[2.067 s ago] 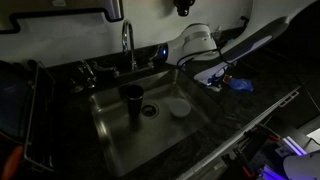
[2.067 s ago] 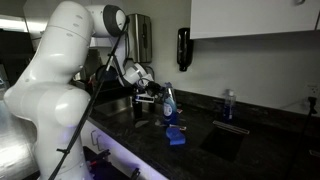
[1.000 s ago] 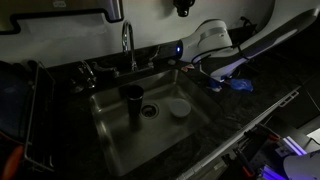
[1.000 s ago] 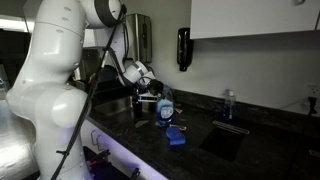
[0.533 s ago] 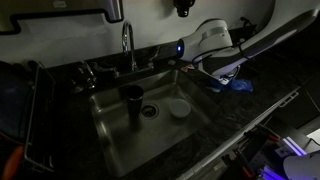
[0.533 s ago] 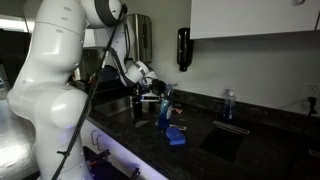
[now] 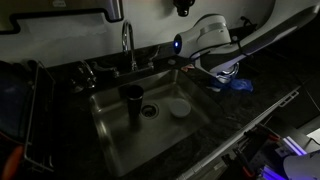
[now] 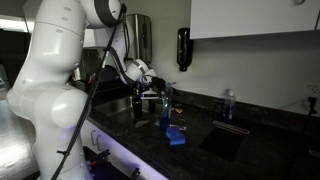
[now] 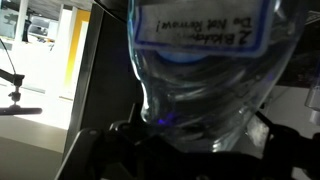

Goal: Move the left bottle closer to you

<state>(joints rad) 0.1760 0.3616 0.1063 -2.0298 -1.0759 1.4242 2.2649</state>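
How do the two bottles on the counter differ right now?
The near bottle sits by the sink, with the claw at it; the far bottle stands further along the counter, a flat metal-edged strip right in front of it. The near bottle fills the wrist view, clear with a blue-edged label; the far bottle's label is too small to read. Both stand upright and look clear.

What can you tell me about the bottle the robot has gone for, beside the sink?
The bottle looks like clear plastic, and in the wrist view it fills the frame, showing a white label with a blue border and upside-down print. In an exterior view it stands upright on the dark counter by the sink, with the hand right at it. Whether the hand is gripping it is unclear.
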